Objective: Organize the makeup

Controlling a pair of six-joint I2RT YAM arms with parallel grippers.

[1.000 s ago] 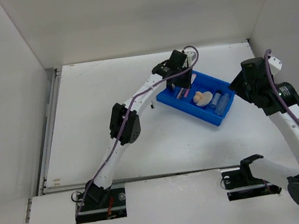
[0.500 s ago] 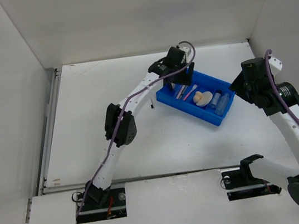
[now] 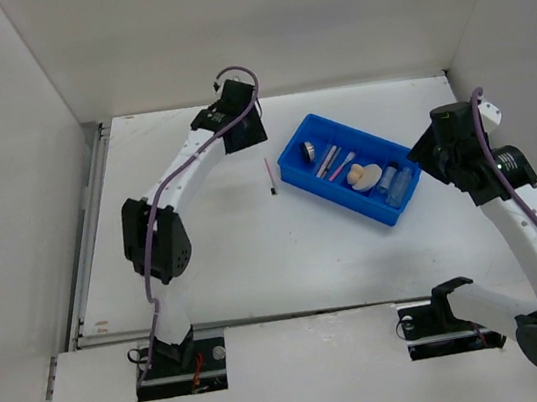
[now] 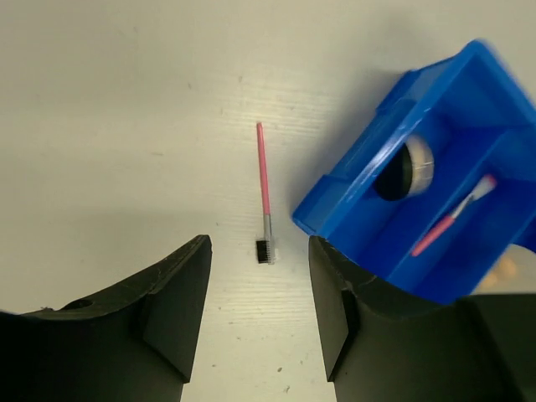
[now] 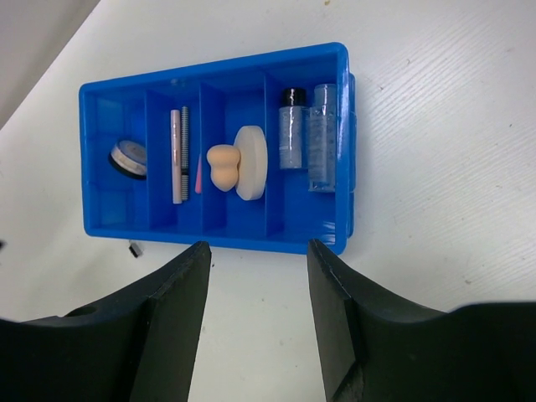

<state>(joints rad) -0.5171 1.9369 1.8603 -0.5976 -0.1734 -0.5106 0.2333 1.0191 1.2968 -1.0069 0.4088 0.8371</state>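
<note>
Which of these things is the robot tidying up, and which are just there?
Makeup to tidy: loose pink brush, round compact, slim sticks, beige sponge, white pad, two clear bottles.
Not makeup: blue tray holding most of it, white table.

Tray (image 5: pixel 218 239): glossy smooth blue plastic; table (image 4: pixel 126 126): matt white, faintly grained; sponge (image 5: pixel 221 167): matt beige foam; compact (image 5: pixel 128 159) at tray's 9 o'clock: shiny metallic rim; bottles (image 5: pixel 322 134) at 3 o'clock: clear, glossy; pink stick (image 4: pixel 263 180): smooth plastic.
</note>
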